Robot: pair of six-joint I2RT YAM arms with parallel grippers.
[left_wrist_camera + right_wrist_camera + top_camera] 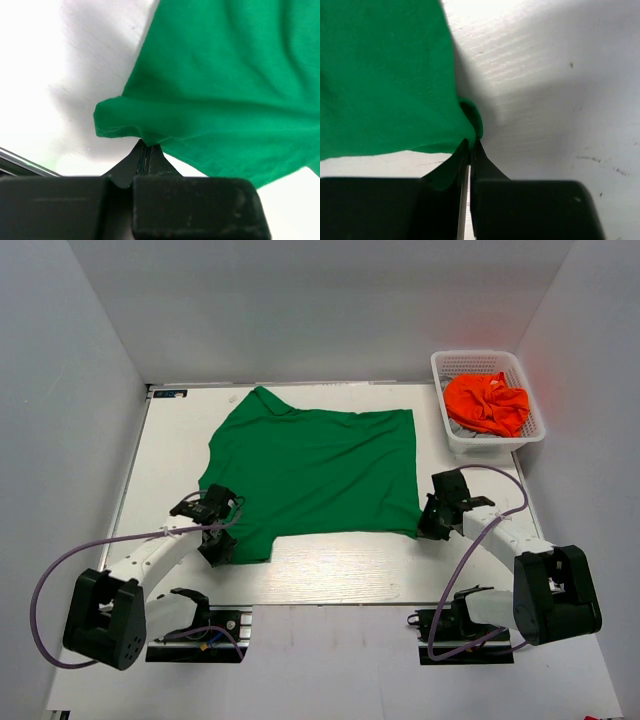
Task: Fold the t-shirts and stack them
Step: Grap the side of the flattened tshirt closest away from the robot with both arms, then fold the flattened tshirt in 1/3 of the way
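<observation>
Left gripper (224, 545): at the near-left corner of the green t-shirt (320, 465); fingertips pressed together in the left wrist view (145, 147), clamped on a small raised fold of the hem (120, 120).
Green t-shirt: landmark here; spread mostly flat across the middle of the white table (330, 575), pinched at both near corners, with light wrinkles across the cloth (225, 85).
Table: bare white strip showing on the near side of the green t-shirt, and beside its left and right edges.
Right gripper (428, 527): at the near-right corner of the green t-shirt; jaws drawn together in the right wrist view (469, 146), nipping the curled edge of the green cloth (380, 75).
Basket (480, 356): white lattice, beyond and to the right of the green t-shirt, apart from it.
Orange t-shirt (487, 403): crumpled in the basket, well off the green t-shirt's far-right corner.
</observation>
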